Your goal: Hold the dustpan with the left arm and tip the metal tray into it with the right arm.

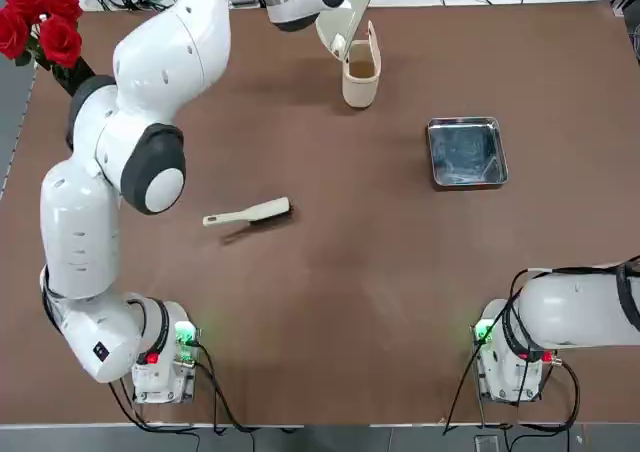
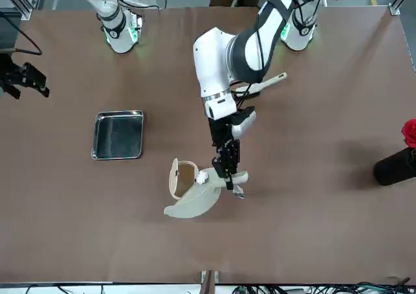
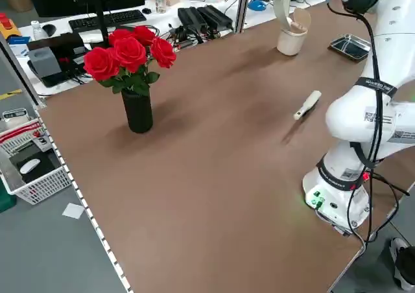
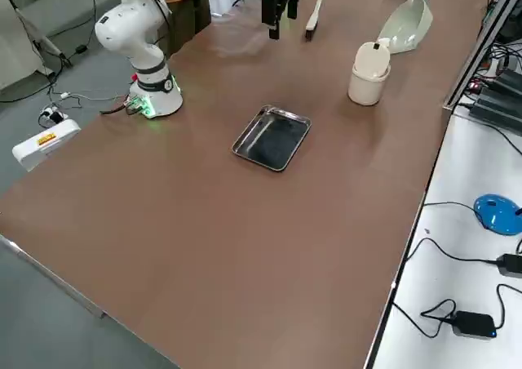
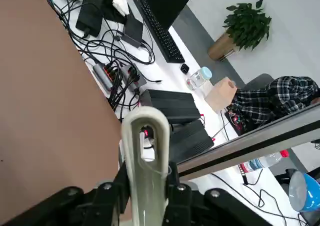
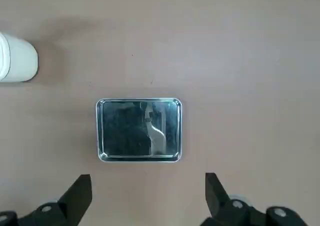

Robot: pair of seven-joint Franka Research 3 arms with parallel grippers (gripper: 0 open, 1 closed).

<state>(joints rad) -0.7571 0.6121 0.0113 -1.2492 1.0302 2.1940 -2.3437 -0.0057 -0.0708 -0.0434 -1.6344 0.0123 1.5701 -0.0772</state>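
Observation:
The cream dustpan (image 2: pixel 194 201) hangs tilted above the far side of the table, right beside the cream cup (image 2: pixel 181 177). My left gripper (image 2: pixel 225 168) is shut on its short handle (image 5: pixel 145 151), mouth pointing down and away from the arm. It also shows as the dustpan (image 1: pixel 355 7) and the dustpan (image 4: pixel 404 22). The shiny metal tray (image 1: pixel 466 152) lies flat on the table's right half, also the tray (image 2: pixel 118 134). My right gripper (image 6: pixel 147 196) hovers high over the tray (image 6: pixel 139 129), open and holding nothing; it shows as the right gripper (image 2: pixel 23 79).
A cream hand brush (image 1: pixel 250 213) lies near the table's middle left. The cup (image 1: pixel 360 72) stands at the far centre. A black vase of red roses (image 1: pixel 40 22) stands at the far left corner. Cables and electronics (image 5: pixel 125 61) lie beyond the far edge.

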